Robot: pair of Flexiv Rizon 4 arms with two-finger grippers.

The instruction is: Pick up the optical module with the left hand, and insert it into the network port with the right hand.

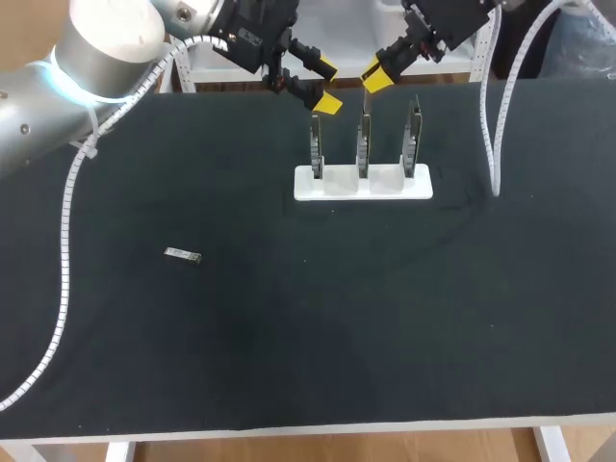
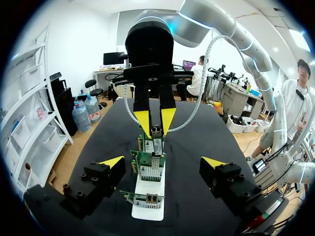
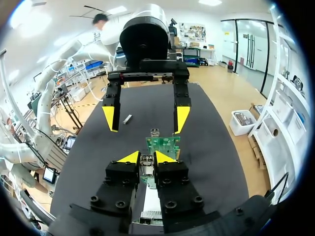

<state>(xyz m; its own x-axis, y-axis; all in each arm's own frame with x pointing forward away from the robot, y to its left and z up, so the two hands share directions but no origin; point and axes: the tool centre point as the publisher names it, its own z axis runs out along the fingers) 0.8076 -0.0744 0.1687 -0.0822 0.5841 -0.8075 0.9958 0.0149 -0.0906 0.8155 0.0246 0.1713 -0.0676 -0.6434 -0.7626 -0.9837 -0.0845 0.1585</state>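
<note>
A white stand (image 1: pixel 363 185) holds three upright network cards. My right gripper (image 1: pixel 375 75) sits over the middle card (image 1: pixel 364 144) and is shut on a small silver optical module (image 2: pixel 156 131), held at that card's top edge. In the right wrist view the module (image 3: pixel 146 162) shows between the narrow yellow tips (image 3: pixel 146 157). My left gripper (image 1: pixel 327 85) hangs wide open just left of the cards, at the height of their tops, holding nothing. A second optical module (image 1: pixel 181 255) lies flat on the black table, far left of the stand.
The left card (image 1: pixel 316 144) and the right card (image 1: pixel 412 135) flank the middle one closely. A white corrugated cable (image 1: pixel 496 115) hangs from the right arm down to the table right of the stand. The black table (image 1: pixel 337 327) stretches wide in front.
</note>
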